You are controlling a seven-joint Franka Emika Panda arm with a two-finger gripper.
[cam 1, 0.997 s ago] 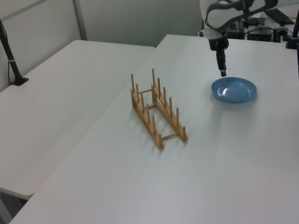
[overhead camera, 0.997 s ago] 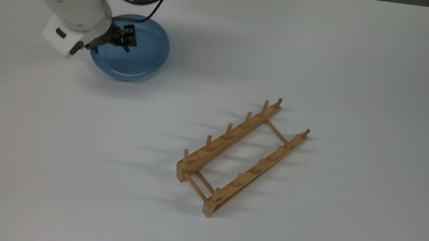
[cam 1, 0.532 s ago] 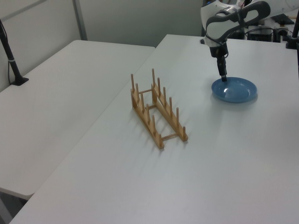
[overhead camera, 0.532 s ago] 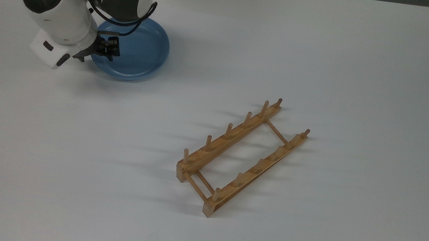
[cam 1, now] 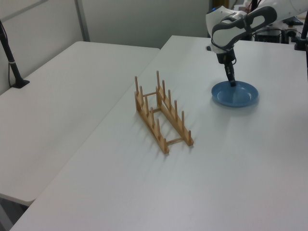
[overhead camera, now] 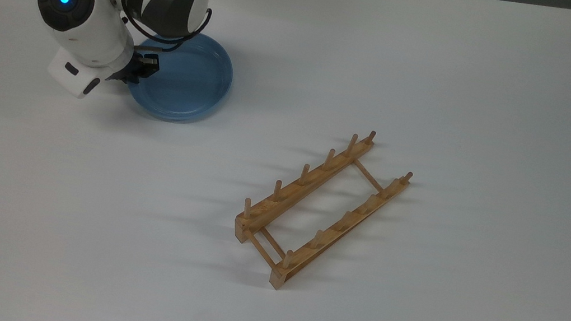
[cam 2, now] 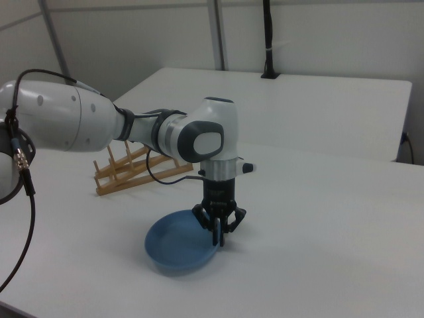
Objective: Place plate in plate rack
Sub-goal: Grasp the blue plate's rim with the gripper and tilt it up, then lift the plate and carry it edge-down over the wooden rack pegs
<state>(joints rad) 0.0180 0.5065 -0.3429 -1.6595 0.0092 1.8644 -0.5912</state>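
On the white surface, the end effector, clamped on the plate at its 9 o'clock rim in the top view, has the plate rack well apart toward 4 o'clock, long axis running 7-to-1.

Glossy, smooth light-blue plate, plastic or glazed by the look. Pale bare-wood plate rack with a dull finish. Matt white worktop; shiny white and grey arm casing.
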